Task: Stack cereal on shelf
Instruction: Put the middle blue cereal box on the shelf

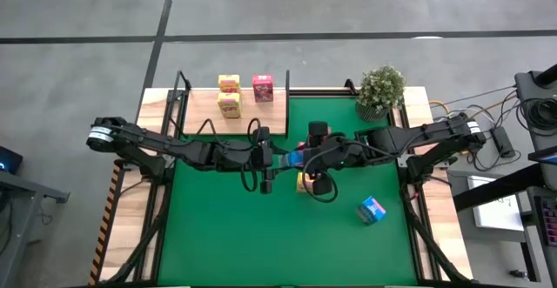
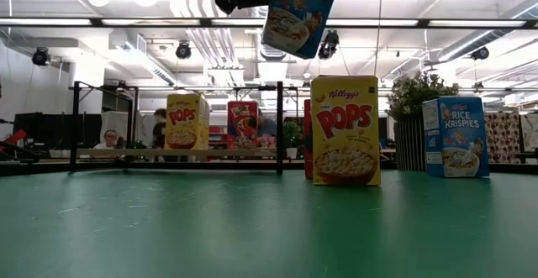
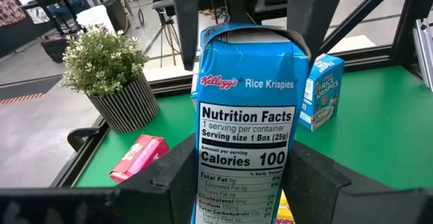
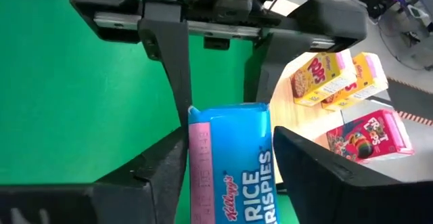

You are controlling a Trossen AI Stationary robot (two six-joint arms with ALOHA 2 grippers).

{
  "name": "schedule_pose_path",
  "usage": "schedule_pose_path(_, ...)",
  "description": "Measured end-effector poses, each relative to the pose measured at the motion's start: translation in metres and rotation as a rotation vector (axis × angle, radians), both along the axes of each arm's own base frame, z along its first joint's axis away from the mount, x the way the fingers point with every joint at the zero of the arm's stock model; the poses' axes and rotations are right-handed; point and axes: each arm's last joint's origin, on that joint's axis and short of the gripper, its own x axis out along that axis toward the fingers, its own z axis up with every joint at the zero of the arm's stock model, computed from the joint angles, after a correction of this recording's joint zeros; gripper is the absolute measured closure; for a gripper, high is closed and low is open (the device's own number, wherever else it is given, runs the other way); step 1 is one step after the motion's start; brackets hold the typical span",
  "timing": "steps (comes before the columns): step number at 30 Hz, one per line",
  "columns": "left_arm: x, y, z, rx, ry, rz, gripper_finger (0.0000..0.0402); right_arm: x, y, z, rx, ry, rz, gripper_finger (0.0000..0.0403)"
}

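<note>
Both arms are meeting over the middle of the green mat (image 1: 261,236), passing a blue Rice Krispies box (image 3: 247,129) in mid-air — the low view shows it hanging tilted near the top centre of the frame. The left gripper (image 3: 237,183) is clamping the box between its fingers (image 3: 177,176). The right gripper (image 4: 230,163) is straddling the same box, though its fingers (image 4: 318,166) seem to be standing slightly off the sides. Below them a yellow Pops box (image 2: 345,131) is standing upright on the surface. A second blue box (image 1: 372,210) is sitting toward the lower right of the high view. Two yellow boxes (image 1: 229,95) and a pink box (image 1: 263,88) are resting on the shelf (image 1: 200,105) at the upper left, and a potted plant (image 1: 380,90) is standing at the upper right.
</note>
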Motion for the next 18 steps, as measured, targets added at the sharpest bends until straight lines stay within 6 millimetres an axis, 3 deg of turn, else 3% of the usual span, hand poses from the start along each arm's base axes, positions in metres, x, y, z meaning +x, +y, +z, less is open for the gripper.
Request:
schedule_pose_path(9,-0.004,-0.002,-0.003,-0.019,0.0,-0.004,0.0238,-0.023,-0.005,0.026,0.007,-0.099,0.004,0.0156)
schedule_pose_path(14,-0.01,-0.014,0.005,-0.034,-0.027,-0.072,0.0238,-0.046,-0.009,0.044,0.02,-0.164,0.012,0.015)
schedule_pose_path(18,-0.022,-0.024,0.021,-0.029,-0.078,-0.128,0.0238,-0.059,-0.011,0.041,0.039,-0.195,0.037,0.0157)
